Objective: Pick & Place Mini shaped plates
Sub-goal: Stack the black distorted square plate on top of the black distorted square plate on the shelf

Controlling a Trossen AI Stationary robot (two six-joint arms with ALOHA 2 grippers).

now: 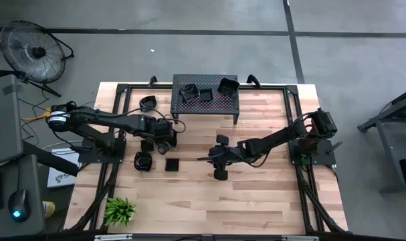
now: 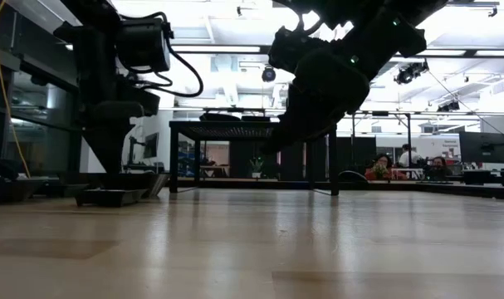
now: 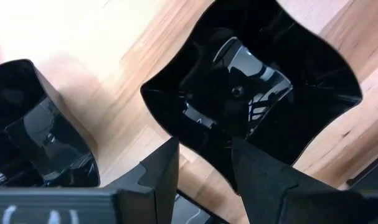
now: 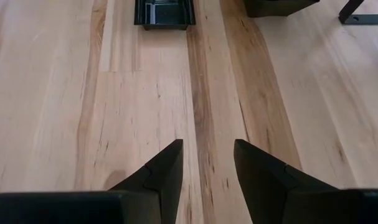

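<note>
A glossy black lobed mini plate (image 3: 251, 87) lies flat on the wooden table. My left gripper (image 3: 205, 146) points down over its near rim, open, with one fingertip inside the dish and the other outside. In the high view this gripper (image 1: 164, 139) is left of centre. A second plate (image 3: 45, 130) lies close beside it. More plates lie on the table: a round one (image 1: 144, 161), a square one (image 1: 172, 164) and one farther back (image 1: 148, 102). My right gripper (image 4: 207, 146) hovers open over bare wood at mid-table (image 1: 208, 159), pointing toward the square plate (image 4: 164, 12). My left gripper's fingers come from above, slanting a little, and straddle the lobed plate's near rim (image 3: 198, 158): one fingertip (image 3: 251, 162) over the inside, the other (image 3: 167, 162) outside. I cannot tell whether either finger touches the rim. The plate rests on the table.
A black perforated metal stand (image 1: 205, 102) at the table's far middle carries three plates (image 1: 206, 92). A small green plant (image 1: 120, 211) stands at the near left corner. Bare wood lies across the near half and the right side.
</note>
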